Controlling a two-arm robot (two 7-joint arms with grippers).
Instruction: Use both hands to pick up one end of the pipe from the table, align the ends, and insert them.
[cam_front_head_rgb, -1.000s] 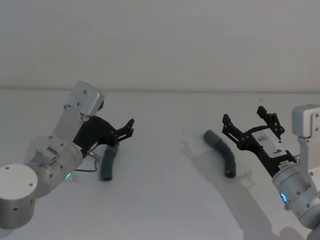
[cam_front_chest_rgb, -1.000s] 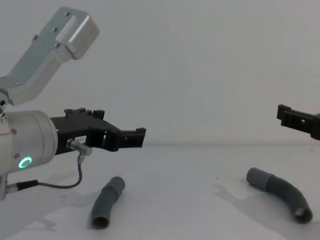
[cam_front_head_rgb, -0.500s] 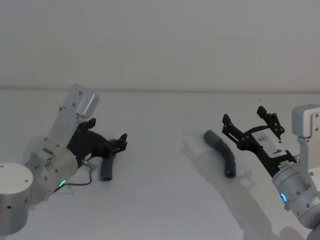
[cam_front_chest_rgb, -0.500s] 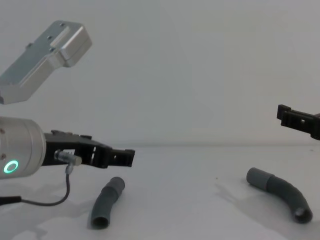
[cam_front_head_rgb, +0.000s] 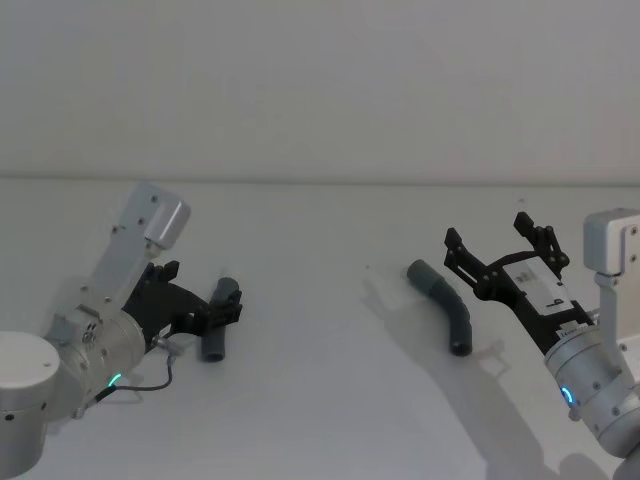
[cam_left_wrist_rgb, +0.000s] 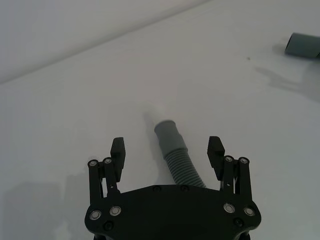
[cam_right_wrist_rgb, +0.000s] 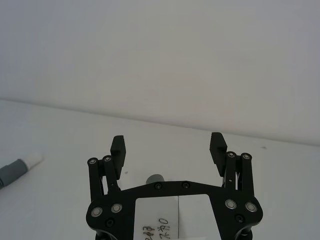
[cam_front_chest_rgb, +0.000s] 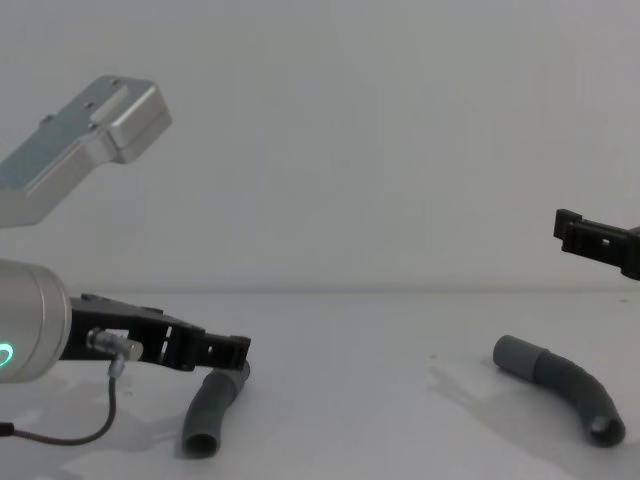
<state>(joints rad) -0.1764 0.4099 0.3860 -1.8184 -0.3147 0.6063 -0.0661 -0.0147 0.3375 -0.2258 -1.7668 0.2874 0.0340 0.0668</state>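
Note:
Two dark grey pipe pieces lie apart on the white table (cam_front_head_rgb: 320, 400). The left piece (cam_front_head_rgb: 214, 330) (cam_front_chest_rgb: 208, 408) has a ribbed middle, and its cuff (cam_left_wrist_rgb: 165, 132) is plain grey. My left gripper (cam_front_head_rgb: 222, 310) (cam_left_wrist_rgb: 167, 149) (cam_front_chest_rgb: 232, 352) is low over it, open, with one finger on each side of the ribbed part and no contact visible. The right piece (cam_front_head_rgb: 446, 306) (cam_front_chest_rgb: 560, 385) lies bent, its plain cuff (cam_right_wrist_rgb: 156, 179) pointing away. My right gripper (cam_front_head_rgb: 495, 236) (cam_right_wrist_rgb: 167, 145) (cam_front_chest_rgb: 592, 238) hovers open above and just right of it, holding nothing.
A thin cable (cam_front_chest_rgb: 70, 432) loops from the left gripper back to the left arm. The white wall (cam_front_head_rgb: 320, 90) rises behind the table's far edge. A wide stretch of bare table (cam_front_chest_rgb: 380, 400) lies between the two pieces.
My left gripper has dropped from well above the table to just over it and now straddles the left pipe piece. The right arm and both pieces have not moved.

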